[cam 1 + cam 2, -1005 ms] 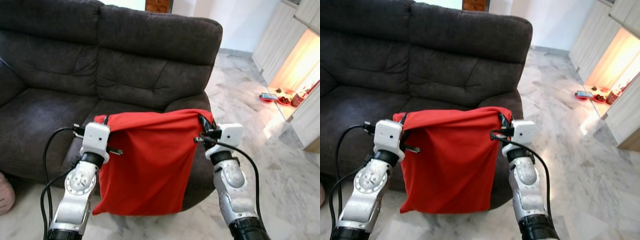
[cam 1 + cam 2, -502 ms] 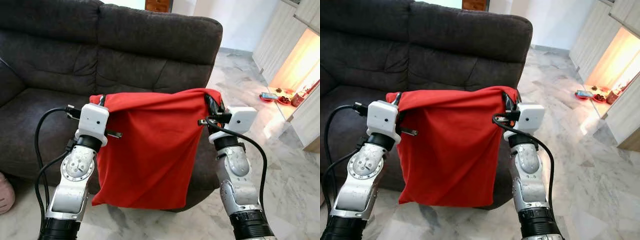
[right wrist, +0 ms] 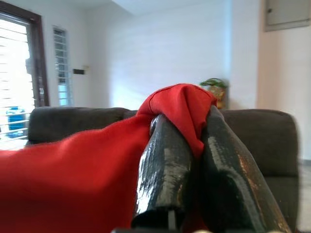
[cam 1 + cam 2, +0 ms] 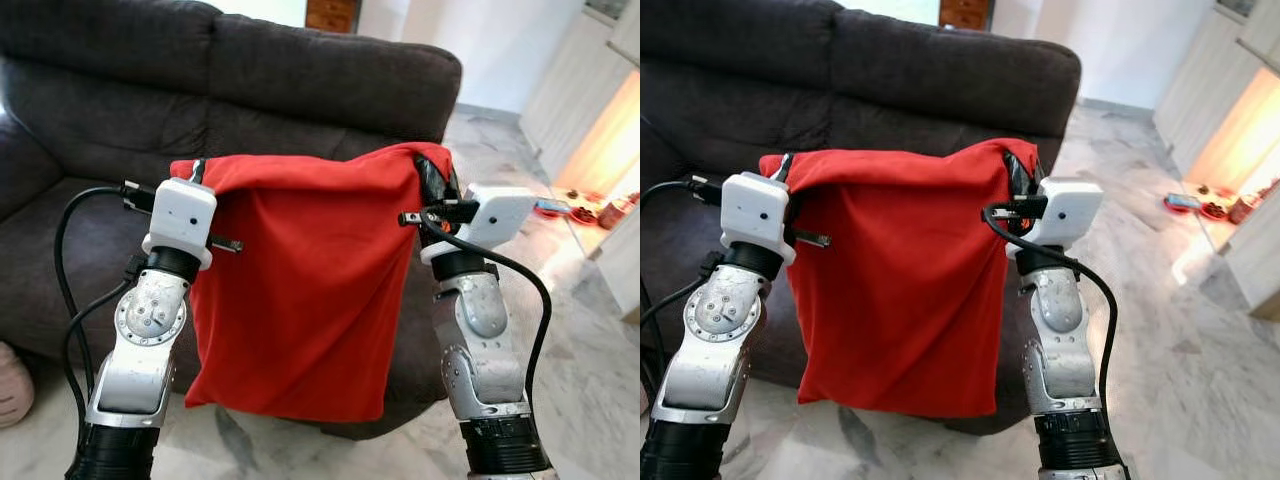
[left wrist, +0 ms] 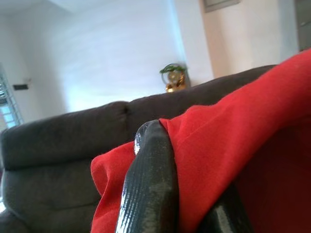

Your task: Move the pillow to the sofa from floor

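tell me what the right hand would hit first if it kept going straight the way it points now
Probably the sofa backrest. The right hand, shut on the red pillow's top corner, points toward it, though depth is hard to judge.

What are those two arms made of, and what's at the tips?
Both arms are silver metal with round jointed segments and black cuffs near the bottom. Each wrist carries a white boxy block, and looping black cables run alongside. The left end effector and right end effector each have two long, glossy black fingers with rounded tips.
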Available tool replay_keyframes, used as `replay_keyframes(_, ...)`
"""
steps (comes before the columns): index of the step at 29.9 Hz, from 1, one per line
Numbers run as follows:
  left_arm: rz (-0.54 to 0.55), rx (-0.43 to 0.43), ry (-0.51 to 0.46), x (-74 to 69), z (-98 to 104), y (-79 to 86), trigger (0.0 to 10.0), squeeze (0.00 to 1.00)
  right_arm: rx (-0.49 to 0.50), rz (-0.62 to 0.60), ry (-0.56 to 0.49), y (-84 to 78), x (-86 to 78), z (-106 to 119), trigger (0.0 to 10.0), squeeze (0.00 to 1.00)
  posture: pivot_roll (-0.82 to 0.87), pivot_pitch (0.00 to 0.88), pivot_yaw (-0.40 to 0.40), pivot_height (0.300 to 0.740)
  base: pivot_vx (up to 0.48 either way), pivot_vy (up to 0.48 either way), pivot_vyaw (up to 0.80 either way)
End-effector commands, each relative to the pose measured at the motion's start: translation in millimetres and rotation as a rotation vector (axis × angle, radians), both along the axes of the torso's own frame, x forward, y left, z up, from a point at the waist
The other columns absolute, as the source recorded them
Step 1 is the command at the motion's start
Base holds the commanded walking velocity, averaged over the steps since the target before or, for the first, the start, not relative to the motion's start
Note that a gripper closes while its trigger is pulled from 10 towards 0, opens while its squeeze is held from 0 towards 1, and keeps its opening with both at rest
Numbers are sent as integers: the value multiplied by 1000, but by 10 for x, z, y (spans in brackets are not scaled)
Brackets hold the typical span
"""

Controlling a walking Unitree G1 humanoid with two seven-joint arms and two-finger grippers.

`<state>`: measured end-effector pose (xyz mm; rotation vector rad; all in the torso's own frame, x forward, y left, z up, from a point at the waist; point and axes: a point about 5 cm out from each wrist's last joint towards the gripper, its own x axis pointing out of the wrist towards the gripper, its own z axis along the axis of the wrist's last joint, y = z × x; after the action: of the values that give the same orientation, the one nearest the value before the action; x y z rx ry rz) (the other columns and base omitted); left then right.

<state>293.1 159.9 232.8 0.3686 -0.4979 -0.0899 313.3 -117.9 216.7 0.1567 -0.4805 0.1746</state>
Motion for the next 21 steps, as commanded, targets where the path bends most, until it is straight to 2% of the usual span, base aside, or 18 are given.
replay_keyframes(1, -30, 7, -135, -76, 289, -88, 10000, 0, 13, 15, -112, 16, -53, 270, 10000, 0, 145, 0, -126, 740, 394, 0, 0)
replay_keyframes(21, -56, 5, -106, -50, 272, -123, 10000, 0, 23, -4, -114, -24, -24, 339, 10000, 0, 147, 0, -127, 740, 406, 0, 0)
